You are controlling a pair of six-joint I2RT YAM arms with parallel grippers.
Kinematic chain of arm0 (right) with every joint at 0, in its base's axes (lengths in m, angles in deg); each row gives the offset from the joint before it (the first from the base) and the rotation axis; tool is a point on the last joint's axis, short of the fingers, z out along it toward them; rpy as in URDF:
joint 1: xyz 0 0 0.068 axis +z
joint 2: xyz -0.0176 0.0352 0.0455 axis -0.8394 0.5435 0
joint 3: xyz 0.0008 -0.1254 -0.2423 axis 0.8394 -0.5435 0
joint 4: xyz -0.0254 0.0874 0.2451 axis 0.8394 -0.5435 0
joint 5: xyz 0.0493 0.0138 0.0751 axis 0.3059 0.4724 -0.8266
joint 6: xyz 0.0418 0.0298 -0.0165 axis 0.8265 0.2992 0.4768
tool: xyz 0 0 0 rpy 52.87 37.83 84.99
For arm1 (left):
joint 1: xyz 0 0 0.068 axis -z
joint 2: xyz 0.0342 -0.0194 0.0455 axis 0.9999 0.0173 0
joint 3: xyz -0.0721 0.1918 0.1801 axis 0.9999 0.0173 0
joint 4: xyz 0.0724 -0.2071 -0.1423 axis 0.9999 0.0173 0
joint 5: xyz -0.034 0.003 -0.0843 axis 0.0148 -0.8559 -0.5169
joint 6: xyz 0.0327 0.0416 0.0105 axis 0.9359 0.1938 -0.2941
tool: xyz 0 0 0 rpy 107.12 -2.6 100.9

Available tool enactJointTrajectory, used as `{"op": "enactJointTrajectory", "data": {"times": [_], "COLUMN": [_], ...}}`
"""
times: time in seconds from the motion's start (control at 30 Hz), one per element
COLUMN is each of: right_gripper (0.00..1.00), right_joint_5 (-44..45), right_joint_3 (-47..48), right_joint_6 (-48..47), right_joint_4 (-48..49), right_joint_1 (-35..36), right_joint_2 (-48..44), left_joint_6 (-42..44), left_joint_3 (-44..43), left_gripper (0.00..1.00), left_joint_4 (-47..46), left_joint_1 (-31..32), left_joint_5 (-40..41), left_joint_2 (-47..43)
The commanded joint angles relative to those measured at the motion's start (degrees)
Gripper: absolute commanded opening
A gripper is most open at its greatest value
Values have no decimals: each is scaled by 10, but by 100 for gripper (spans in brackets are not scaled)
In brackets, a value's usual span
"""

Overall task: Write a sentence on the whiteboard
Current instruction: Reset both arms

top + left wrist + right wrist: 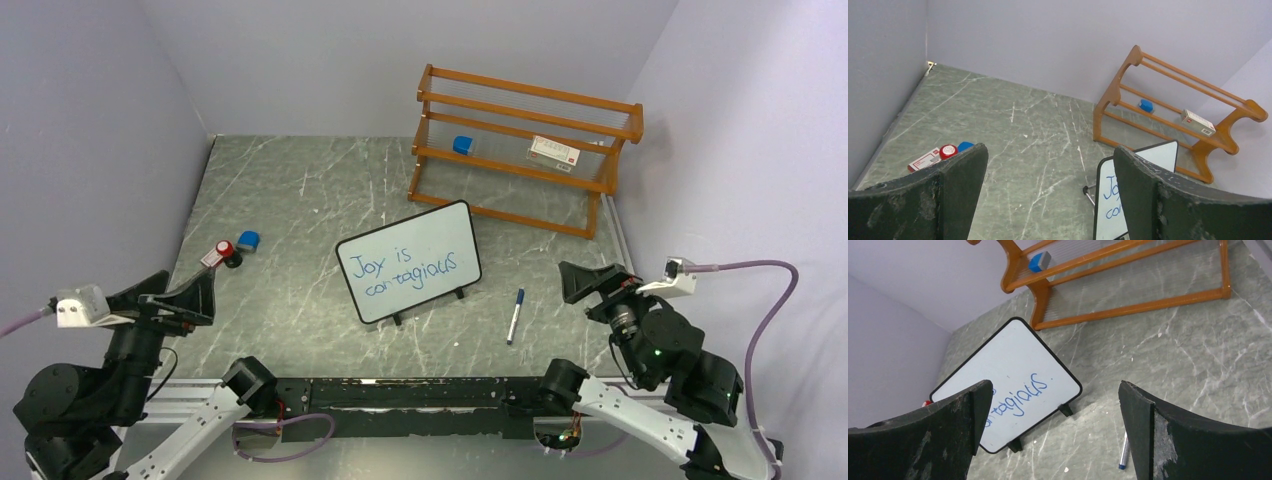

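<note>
The whiteboard (408, 262) stands on its little black feet in the middle of the table, tilted back. The sentence (405, 268) "Joy is contagious" is on it in blue, in two lines. A blue-tipped marker (514, 315) lies loose on the table to the board's right. My left gripper (180, 297) hangs open at the near left, away from the board (1108, 200), and holds nothing. My right gripper (592, 283) is open at the near right, past the marker (1123, 452). In the right wrist view the board (1013, 365) and part of the writing (1020, 395) show between the fingers.
An orange wooden rack (520, 150) stands at the back right with a blue block (462, 145) and a white box (554, 151) on its shelf. A red-capped item (222, 250) and a blue cap (248, 239) lie at the left. Walls close in on three sides.
</note>
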Motion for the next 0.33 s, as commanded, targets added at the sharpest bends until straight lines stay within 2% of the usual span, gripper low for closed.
{"op": "enactJointTrajectory", "data": {"times": [0.0, 0.3], "right_gripper": [100, 100], "right_joint_5": [-12, -15], "right_joint_3": [-9, -26], "right_joint_6": [-57, -83], "right_joint_4": [24, 46], "right_joint_1": [-1, -1], "right_joint_2": [-23, -27], "left_joint_6": [22, 16], "left_joint_3": [-5, 9], "left_gripper": [97, 97], "left_joint_4": [5, 2], "left_joint_1": [-3, -3], "left_joint_5": [20, 13], "left_joint_2": [-10, -6]}}
